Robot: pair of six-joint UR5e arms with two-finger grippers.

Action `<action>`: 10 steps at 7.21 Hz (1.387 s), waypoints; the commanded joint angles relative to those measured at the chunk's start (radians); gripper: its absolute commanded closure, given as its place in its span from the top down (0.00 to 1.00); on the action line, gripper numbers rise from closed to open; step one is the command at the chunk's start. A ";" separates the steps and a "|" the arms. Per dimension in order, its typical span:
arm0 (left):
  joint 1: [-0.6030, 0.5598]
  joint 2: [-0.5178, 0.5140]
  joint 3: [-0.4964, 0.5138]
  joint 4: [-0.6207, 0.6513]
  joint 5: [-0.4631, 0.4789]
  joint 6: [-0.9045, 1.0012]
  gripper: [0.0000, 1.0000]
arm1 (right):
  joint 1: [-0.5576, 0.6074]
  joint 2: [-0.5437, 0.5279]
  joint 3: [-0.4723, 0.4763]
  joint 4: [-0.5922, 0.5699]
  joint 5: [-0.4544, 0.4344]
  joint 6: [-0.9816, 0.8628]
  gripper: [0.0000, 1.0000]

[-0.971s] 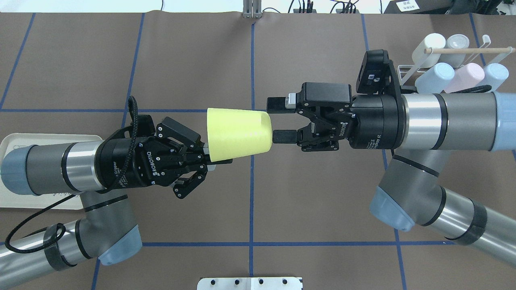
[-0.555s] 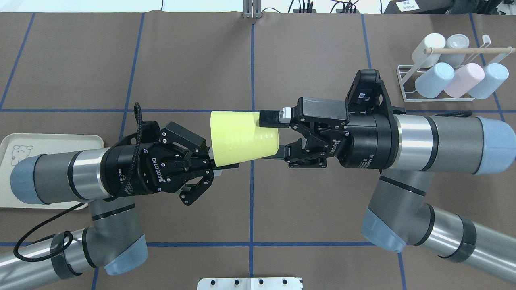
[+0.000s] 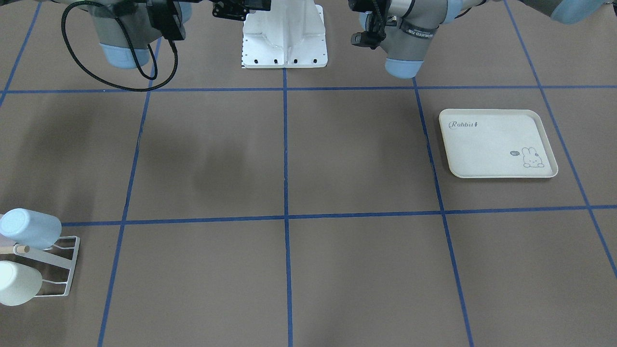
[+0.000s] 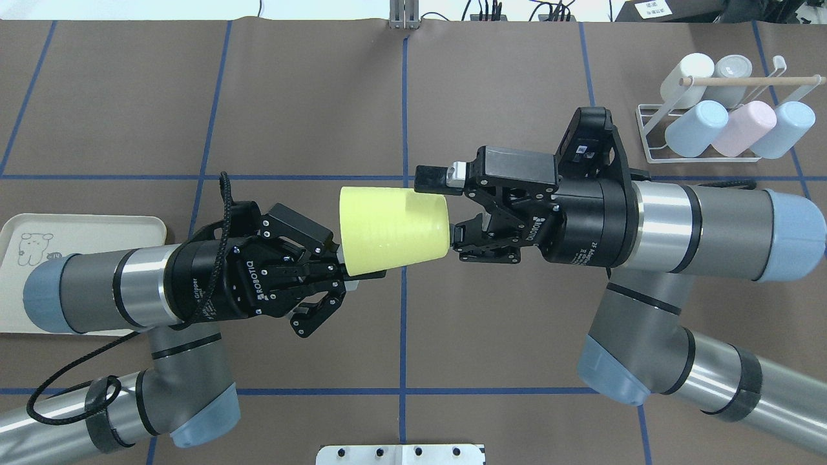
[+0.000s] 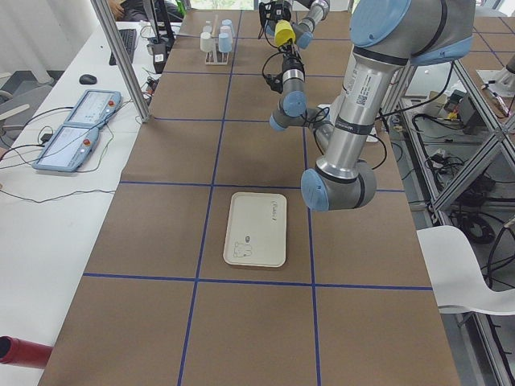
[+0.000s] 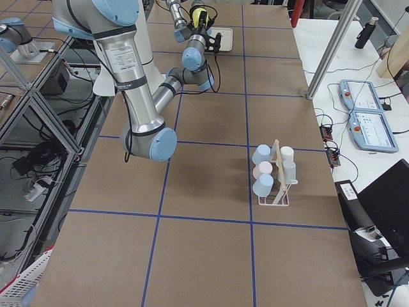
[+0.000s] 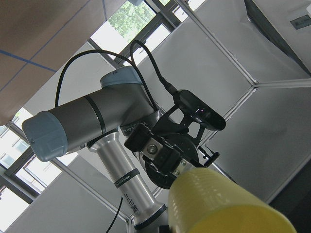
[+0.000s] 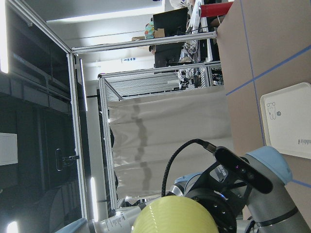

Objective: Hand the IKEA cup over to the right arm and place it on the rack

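Observation:
The yellow IKEA cup (image 4: 391, 226) lies on its side in mid-air over the table's middle. My left gripper (image 4: 342, 265) is shut on its rim end. My right gripper (image 4: 439, 205) is open, its fingers (image 4: 429, 179) straddling the cup's closed base end without clamping it. The cup also shows in the left wrist view (image 7: 218, 204) and the right wrist view (image 8: 175, 216). The white wire rack (image 4: 651, 129) with a wooden dowel (image 4: 749, 81) stands at the far right and holds several pastel cups.
The cream rabbit-print tray (image 4: 84, 226) lies at the left edge, partly under my left arm; it also shows in the front view (image 3: 496, 144). The rack shows at that view's lower left (image 3: 58, 260). A white base plate (image 3: 284, 33) sits between the arms.
My right gripper has moved only slightly; its open fingers still straddle the cup's base. My left gripper has shifted slightly right and nearer with the cup.

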 commanded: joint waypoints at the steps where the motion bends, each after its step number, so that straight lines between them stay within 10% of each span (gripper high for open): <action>1: 0.001 0.001 0.002 0.000 0.007 0.003 0.00 | -0.003 0.000 0.001 0.001 -0.003 -0.001 0.92; 4: 0.001 0.003 0.001 -0.002 0.020 0.007 0.09 | -0.003 -0.001 0.001 0.001 -0.006 -0.002 0.28; 5: 0.000 0.008 -0.001 -0.002 0.022 0.009 0.87 | -0.003 -0.001 0.001 0.001 -0.004 -0.004 0.19; 6: -0.003 0.017 -0.007 -0.002 0.021 0.010 1.00 | -0.003 -0.003 0.001 0.001 -0.004 -0.005 0.18; 10: -0.206 0.159 -0.013 0.001 0.008 0.015 1.00 | 0.095 -0.074 -0.005 0.009 0.003 -0.033 0.11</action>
